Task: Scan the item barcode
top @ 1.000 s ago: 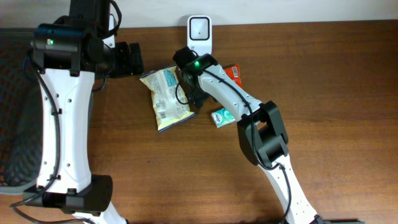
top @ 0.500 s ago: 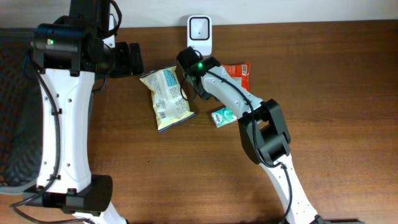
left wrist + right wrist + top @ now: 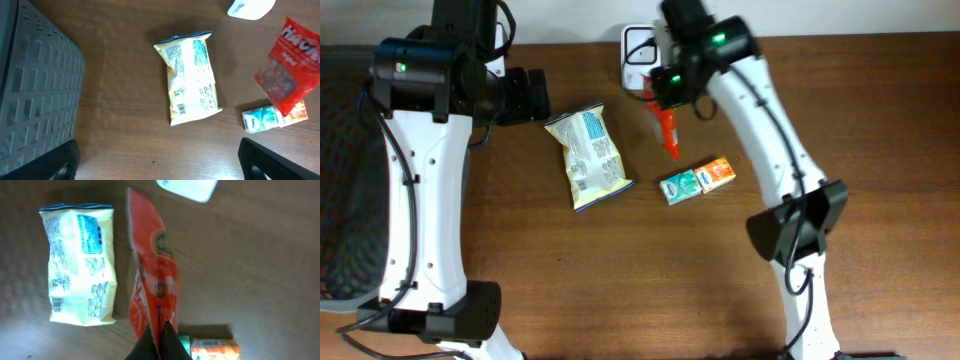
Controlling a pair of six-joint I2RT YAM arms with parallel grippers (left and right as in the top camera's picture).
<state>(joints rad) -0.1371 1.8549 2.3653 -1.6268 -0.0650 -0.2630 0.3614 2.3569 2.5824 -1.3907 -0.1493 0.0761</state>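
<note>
The right gripper (image 3: 158,339) is clamped on one end of the red crinkly plastic snack packet (image 3: 154,287); the packet hangs lifted off the brown wooden table (image 3: 880,120), just near the white boxy scanner (image 3: 188,187) at the far edge, likely so its barcode can face the reader; the left gripper (image 3: 525,95) hovers at the left with its jaws apart, idle, near the yellow foil bag (image 3: 588,158).

The red bag (image 3: 667,130) is held up off the table, long and narrow, just beside the white scanner (image 3: 634,50). It is crinkled, with white lettering on its face.
</note>
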